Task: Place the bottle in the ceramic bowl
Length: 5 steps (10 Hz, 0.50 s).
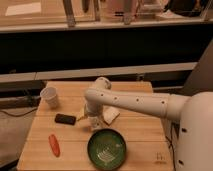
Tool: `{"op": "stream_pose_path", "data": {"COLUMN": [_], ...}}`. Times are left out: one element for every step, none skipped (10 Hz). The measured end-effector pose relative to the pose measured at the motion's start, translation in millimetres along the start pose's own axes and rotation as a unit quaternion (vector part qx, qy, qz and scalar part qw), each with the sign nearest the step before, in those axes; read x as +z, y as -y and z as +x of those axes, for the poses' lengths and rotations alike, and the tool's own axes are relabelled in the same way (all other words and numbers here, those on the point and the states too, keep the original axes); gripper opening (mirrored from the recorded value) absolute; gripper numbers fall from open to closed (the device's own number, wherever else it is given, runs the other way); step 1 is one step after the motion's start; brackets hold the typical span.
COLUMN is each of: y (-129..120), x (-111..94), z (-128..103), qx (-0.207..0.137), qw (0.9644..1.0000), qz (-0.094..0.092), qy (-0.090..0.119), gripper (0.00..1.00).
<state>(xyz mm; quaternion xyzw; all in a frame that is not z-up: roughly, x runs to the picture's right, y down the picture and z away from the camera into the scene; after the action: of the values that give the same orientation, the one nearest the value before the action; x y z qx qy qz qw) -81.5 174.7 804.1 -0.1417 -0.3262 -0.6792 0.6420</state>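
Note:
The dark green ceramic bowl (pixel 106 149) with pale swirl marks sits near the table's front edge, right of centre. My gripper (pixel 92 119) points down at the tabletop just behind the bowl's left rim, at the end of the white arm that reaches in from the right. Its jaws look open. A small whitish shape, apparently the bottle (pixel 94 123), stands at the gripper's tip, largely hidden by it. Whether the gripper touches it I cannot tell.
A white paper cup (pixel 50 97) stands at the back left of the wooden table (pixel 145 150). A flat black object (pixel 65 119) lies left of the gripper, an orange-red item (pixel 53 144) front left, and a pale packet (pixel 111 116) under the arm. A dark counter runs behind.

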Motion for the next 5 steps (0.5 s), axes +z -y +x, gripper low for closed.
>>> {"op": "stream_pose_path", "data": {"y": [-1.1,-0.7,-0.9,-1.7,-2.5], "x": [0.8,1.0,0.5,0.9,2.4], "z": [0.5,0.4,1.3,2.7,4.1], "qx": [0.000,-0.002,-0.004,-0.005,-0.008], "qw": [1.0000,1.0000,1.0000,1.0000,0.9999], "qz": [0.000,-0.001,-0.002,-0.005,-0.006], "qy": [0.001,0.000,-0.003,-0.005,-0.005], "gripper": [0.80,0.80,0.80,0.80,0.80]}}
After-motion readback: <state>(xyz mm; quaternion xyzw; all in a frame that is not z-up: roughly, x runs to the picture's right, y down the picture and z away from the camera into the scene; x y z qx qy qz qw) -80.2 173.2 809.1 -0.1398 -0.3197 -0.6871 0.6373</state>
